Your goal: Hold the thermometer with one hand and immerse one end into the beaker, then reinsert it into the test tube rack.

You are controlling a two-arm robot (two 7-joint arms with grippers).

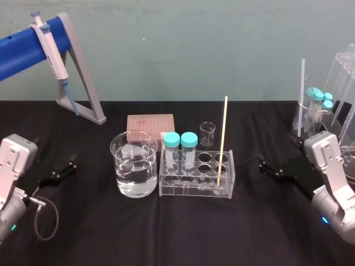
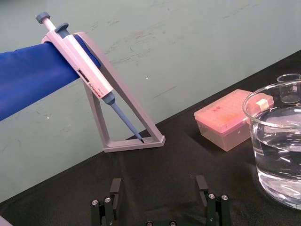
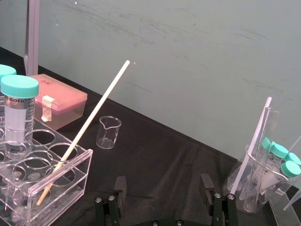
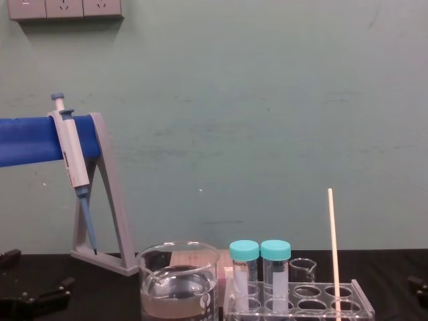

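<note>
Nearest the camera were the robot's two arms, the left arm [image 1: 14, 172] and the right arm [image 1: 333, 188], low at either side of the desk [image 1: 183, 233] with their black jaws pointing inward. The right jaws were spread wide and held nothing. The left jaws were spread just as wide and were also empty.

The work stood between the two pairs. The thermometer [image 1: 223, 141] stood in the end of the rack [image 1: 188, 190] closest to the right jaws. It leaned a little, and its top rose far above the two teal-capped tubes [image 1: 189, 145] at the rack's other end. It was apart from the right jaws, and nothing touched it. The beaker [image 1: 123, 177], part-filled with clear liquid, stood just beside the rack on the side toward the left jaws, well apart from them.

By the look of it the task had not begun, and the step in hand was the first grasp. The right arm seemed the better placed. The next move would call for the right jaws to reach the rod's upper shaft, close gently on so thin a thing, and lift it along its lean. The tubes stood between it and the beaker, so the carry would need to clear their caps.
</note>
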